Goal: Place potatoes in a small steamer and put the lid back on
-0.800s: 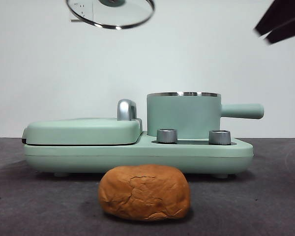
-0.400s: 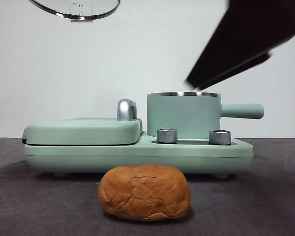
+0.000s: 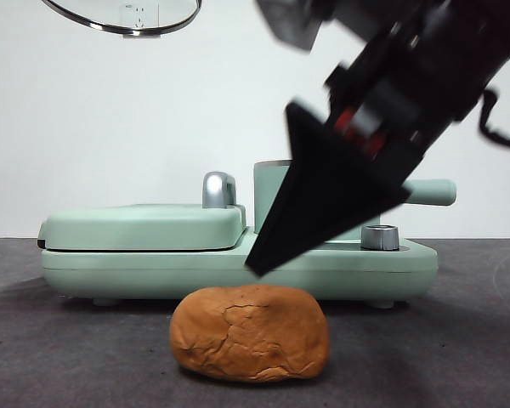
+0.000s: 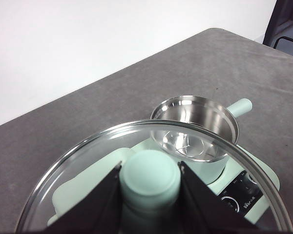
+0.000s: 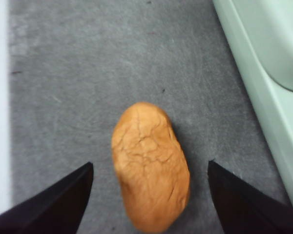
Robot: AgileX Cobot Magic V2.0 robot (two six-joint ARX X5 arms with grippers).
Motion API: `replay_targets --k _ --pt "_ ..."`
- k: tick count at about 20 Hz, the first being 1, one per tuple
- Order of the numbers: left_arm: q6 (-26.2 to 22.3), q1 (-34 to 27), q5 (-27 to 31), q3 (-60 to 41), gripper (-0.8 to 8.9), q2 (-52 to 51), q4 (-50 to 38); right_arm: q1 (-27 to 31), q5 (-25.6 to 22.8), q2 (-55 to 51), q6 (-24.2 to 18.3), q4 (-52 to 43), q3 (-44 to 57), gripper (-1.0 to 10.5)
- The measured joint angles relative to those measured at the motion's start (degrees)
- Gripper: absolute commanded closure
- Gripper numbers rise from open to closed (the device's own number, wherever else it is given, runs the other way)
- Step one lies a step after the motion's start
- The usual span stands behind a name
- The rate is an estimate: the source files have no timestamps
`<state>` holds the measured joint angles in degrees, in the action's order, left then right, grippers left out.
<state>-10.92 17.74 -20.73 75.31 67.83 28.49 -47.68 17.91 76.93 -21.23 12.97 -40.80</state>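
The right pincer (image 5: 149,195), jaws spread wide, hangs above the potato (image 5: 150,191) on the bench (image 5: 63,87); its long axis runs between the jaws. The left pincer (image 4: 150,195) pinches the lid (image 4: 88,161) aloft.

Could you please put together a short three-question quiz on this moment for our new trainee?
1. True or false: the lid rests on the small steamer.
2. What lies between the open jaws of the right gripper? A) the potato B) a control knob C) the steamer handle
3. Fill in: the left gripper is shut on the lid's ____.

Key:
1. False: it is held in the air, and the steamer is open.
2. A; the jaws are not touching it yet.
3. Knob.
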Motion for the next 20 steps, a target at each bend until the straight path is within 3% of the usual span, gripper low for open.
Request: replay_targets --k 7,10,11,16,20 --pt "0.00 0.00 0.00 0.00 8.03 0.00 0.04 0.00 0.04 7.50 0.00 -3.39 0.00 5.8" --pt "0.00 0.00 0.00 0.00 8.04 0.00 0.04 0.00 0.02 9.20 0.07 -2.78 0.00 7.4" --pt "0.00 0.00 0.00 0.00 8.03 0.00 0.04 -0.07 0.02 9.18 0.39 -2.82 -0.02 7.5" --pt "0.00 0.00 0.00 0.00 8.03 0.00 0.11 -0.31 0.02 5.16 5.62 6.25 -2.47 7.5" --pt "0.00 0.00 0.00 0.00 8.04 0.00 0.11 0.20 -0.76 -1.22 13.75 20.26 -10.93 7.5"
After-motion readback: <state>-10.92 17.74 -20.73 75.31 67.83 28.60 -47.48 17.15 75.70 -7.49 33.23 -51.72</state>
